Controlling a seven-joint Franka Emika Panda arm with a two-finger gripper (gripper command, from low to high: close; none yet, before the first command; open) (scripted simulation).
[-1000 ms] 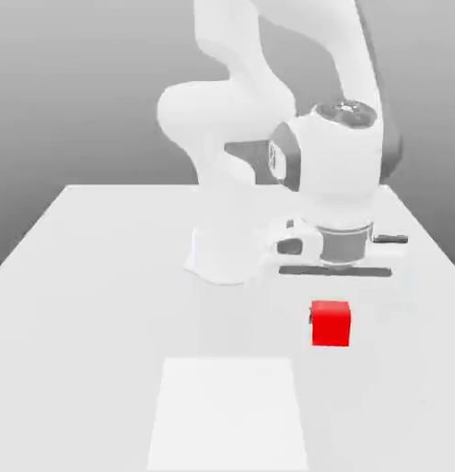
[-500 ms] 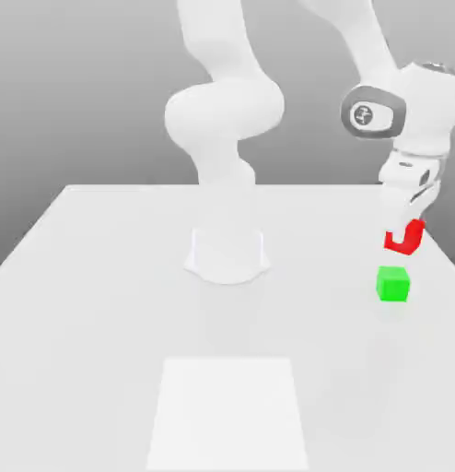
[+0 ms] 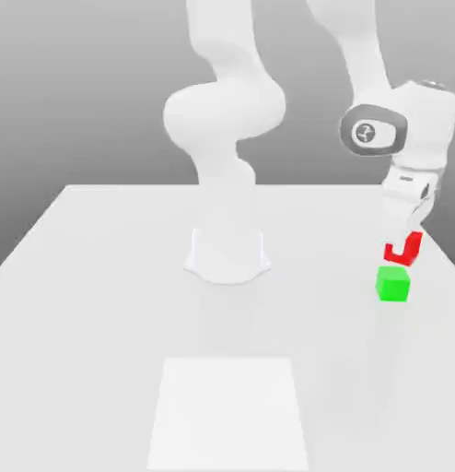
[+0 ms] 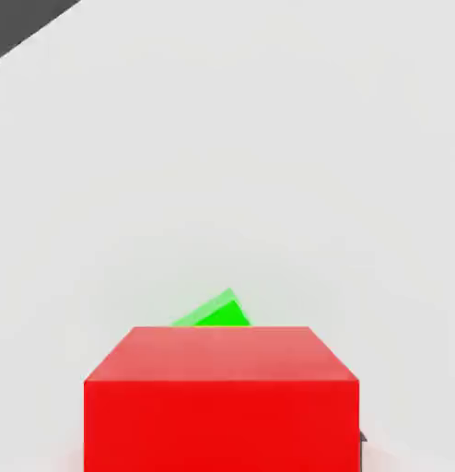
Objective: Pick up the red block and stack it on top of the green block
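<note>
The white table [image 3: 111, 304] stretches wide and bare away from the gripper [image 3: 403, 241], which hangs close to the table's edge at the exterior view's right, pinching the red block [image 3: 404, 251]. Just below the gripper, the green block [image 3: 393, 284] sits on the table.

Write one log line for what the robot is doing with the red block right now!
phase: carry | gripper: shut on red block | red block: lifted, just above green block, not resting on it | green block: on table
</note>
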